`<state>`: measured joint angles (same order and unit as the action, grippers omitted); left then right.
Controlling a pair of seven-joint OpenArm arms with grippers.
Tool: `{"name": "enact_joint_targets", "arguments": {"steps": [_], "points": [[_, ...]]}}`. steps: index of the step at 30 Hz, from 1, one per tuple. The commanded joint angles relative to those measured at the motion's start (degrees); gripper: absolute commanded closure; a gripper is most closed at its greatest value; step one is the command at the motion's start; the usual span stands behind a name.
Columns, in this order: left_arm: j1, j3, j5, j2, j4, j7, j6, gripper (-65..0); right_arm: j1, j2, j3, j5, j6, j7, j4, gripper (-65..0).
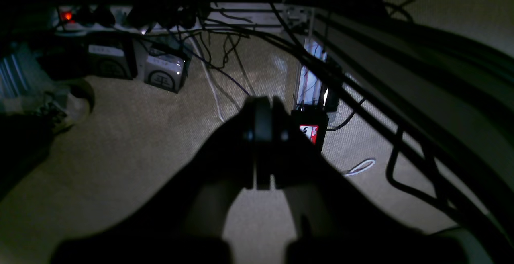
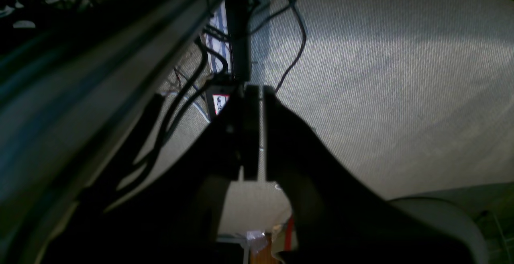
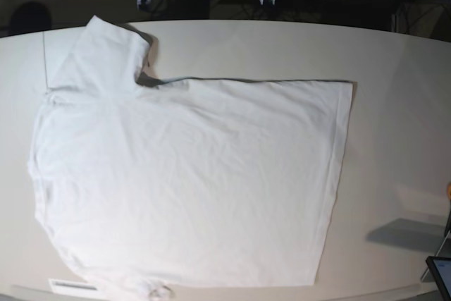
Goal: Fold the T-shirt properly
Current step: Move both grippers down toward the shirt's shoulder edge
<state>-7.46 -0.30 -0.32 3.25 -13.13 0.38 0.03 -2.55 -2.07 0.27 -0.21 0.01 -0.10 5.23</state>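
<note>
Both tools are being kept closed and empty: left tool with jaws pressed together, right tool likewise, nothing being gripped by either. Both are being pointed at carpeted floor beside the desk frame, well away from the cloth; both are being shown at the top edge of the base view.

T-shirt is being displayed flat on the desk, spread sideways, hem toward the right of the base view, one sleeve reaching toward the far edge. Near edge of the shirt is being cut off by the frame; the second sleeve is not being made out.

Judgement: folding is not yet begun. For a clean first fold, both tools are probably best being brought over the desk, opened, and set on matching corners of one long edge, so the cloth is being lifted evenly and wrinkles are not being dragged.

Nearby: cables and a power strip are being seen under the desk. A white label is lying just beside the shirt's near edge. Nothing is being found on the cloth.
</note>
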Motion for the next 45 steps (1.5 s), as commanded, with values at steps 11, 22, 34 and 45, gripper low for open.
{"name": "enact_joint_targets", "arguments": {"steps": [11,22,34,45], "points": [[0.0,0.3,0.0,0.3,-0.3,-0.3,0.2,-4.2,0.0,0.1,0.1,0.1,0.0,0.4,0.1,-21.3],[-0.4,0.0,0.0,0.2,-0.3,-0.6,0.2,0.0,0.0,0.1,-0.2,-0.1,0.0,0.5,0.2,-2.6],[-5.1,0.6,0.4,-1.0,-5.1,-0.8,0.2,0.0,-8.3,1.7,0.1,-0.1,0.0,0.1,7.7,-2.3],[-22.1,0.5,0.0,-5.8,-33.4,-0.8,0.2,0.0,-28.4,2.6,6.2,0.1,0.0,0.1,41.3,-2.2]]}}
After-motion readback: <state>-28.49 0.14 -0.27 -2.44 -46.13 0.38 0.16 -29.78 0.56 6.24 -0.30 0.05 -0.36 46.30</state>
